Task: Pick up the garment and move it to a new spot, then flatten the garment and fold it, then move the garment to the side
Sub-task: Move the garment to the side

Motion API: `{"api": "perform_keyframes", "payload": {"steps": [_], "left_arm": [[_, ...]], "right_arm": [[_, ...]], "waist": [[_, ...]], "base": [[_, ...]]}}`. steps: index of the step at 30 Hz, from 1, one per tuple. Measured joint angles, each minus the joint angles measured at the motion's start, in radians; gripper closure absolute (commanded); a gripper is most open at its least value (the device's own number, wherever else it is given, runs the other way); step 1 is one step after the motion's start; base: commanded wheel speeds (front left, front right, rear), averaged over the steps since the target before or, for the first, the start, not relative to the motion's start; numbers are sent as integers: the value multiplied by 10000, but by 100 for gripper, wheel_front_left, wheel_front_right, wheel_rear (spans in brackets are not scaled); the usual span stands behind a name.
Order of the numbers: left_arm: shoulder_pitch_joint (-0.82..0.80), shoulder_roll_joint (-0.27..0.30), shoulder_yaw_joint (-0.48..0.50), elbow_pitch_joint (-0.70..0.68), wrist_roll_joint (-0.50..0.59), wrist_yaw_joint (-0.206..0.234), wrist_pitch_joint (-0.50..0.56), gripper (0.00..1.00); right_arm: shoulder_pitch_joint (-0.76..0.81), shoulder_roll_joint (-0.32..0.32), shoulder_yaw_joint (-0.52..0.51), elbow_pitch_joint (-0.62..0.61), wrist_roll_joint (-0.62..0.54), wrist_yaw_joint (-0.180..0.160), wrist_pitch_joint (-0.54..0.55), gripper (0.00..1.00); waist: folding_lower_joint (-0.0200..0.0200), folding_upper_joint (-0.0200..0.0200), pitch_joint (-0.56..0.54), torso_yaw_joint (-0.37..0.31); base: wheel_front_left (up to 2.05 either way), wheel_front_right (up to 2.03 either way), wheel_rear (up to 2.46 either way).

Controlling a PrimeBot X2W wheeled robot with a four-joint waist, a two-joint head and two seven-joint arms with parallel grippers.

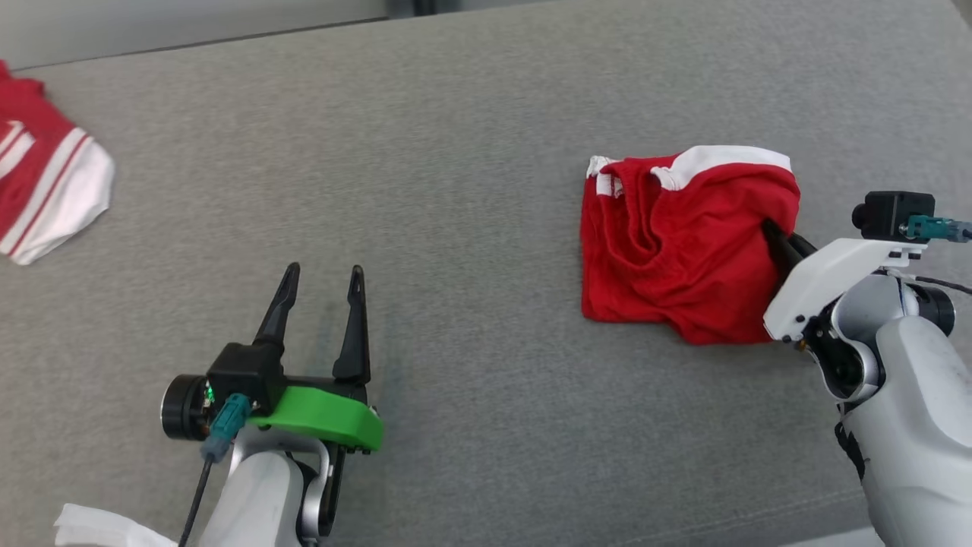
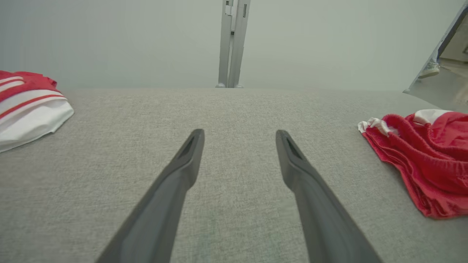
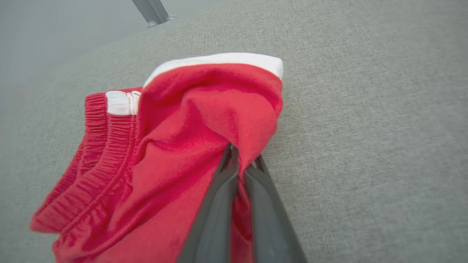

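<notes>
The garment [image 1: 45,190], red with a white sleeve edged in red stripes, lies at the far left edge of the grey surface, partly cut off; in the left wrist view the garment [image 2: 29,109] is at the left. My left gripper [image 1: 323,277] [image 2: 239,137] is open and empty over bare cloth, well right of it. My right gripper [image 1: 773,228] [image 3: 243,155] is shut on a fold at the right edge of a smaller red garment [image 1: 676,243] [image 3: 175,146] with an elastic waistband and white trim, which is bunched on the right [image 2: 427,160].
The grey fabric surface [image 1: 471,152] stretches wide between the two red pieces. A white scrap [image 1: 99,528] shows at the lower left corner. A grey post [image 2: 232,44] stands behind the far edge, and a shoe [image 2: 427,69] is visible beyond the right side.
</notes>
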Motion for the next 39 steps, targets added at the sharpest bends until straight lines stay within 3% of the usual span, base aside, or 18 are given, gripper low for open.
{"api": "perform_keyframes", "payload": {"steps": [6,12,21,33,39], "left_arm": [[-327,42,-153,-100,54,-61,207,0],[-394,238,-61,-297,54,31,261,0],[-386,424,81,-644,44,207,305,0],[-320,539,-6,-974,25,305,393,0],[-251,610,-77,-1003,17,332,441,0]], "right_arm": [[-387,144,288,681,173,0,-639,100],[-1033,-2,663,1340,209,2,-1248,100],[-2735,-591,738,2754,-130,0,-1770,100],[-4236,-2656,257,4867,-1093,2,-2199,100],[-4600,-3219,-90,5682,-1829,2,-2548,100]], "waist": [[0,0,455,-1211],[0,0,1022,-1603],[0,0,1388,-954],[0,0,1635,-201],[0,0,1570,42]], "base": [[0,0,0],[0,0,0],[0,0,0],[0,0,0],[0,0,0]]}}
